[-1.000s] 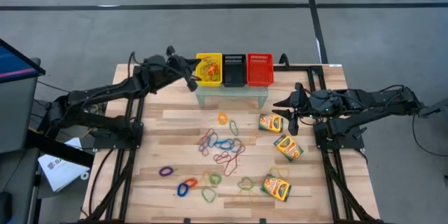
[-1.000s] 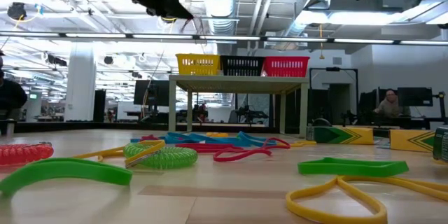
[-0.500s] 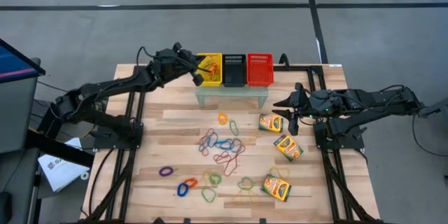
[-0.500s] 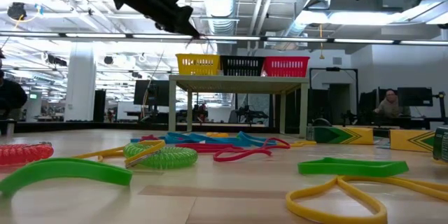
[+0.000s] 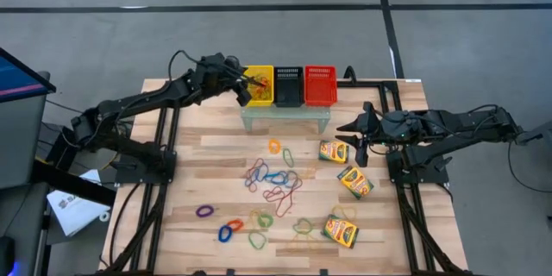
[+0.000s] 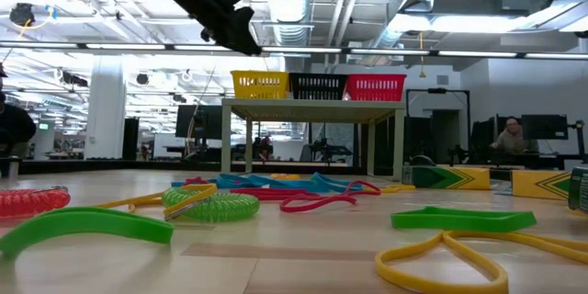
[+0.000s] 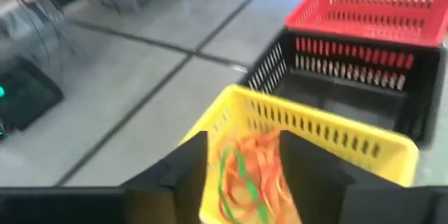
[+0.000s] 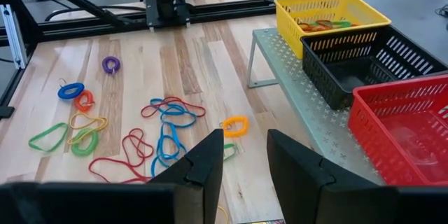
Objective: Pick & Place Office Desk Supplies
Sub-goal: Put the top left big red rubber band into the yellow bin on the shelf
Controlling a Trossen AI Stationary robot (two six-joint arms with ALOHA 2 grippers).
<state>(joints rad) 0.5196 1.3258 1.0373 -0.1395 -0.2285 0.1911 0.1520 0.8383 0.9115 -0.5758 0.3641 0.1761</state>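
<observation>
Several coloured rubber bands lie loose on the wooden table, and more rubber bands lie inside the yellow basket. Three yellow-and-green crayon boxes lie flat at the right. My left gripper hangs over the yellow basket's left end, open, its fingers apart above the basket's inside. My right gripper hovers open above the table, roughly over the far crayon box, with nothing between its fingers.
The yellow basket, a black basket and a red basket stand in a row on a low grey metal shelf at the table's far edge. Free wood lies between the shelf and the bands. A person sits far behind the table.
My left gripper has gone toward the table's right edge, from beside the yellow basket to over its left end, and its fingers have tipped further downward. My right arm has kept still.
</observation>
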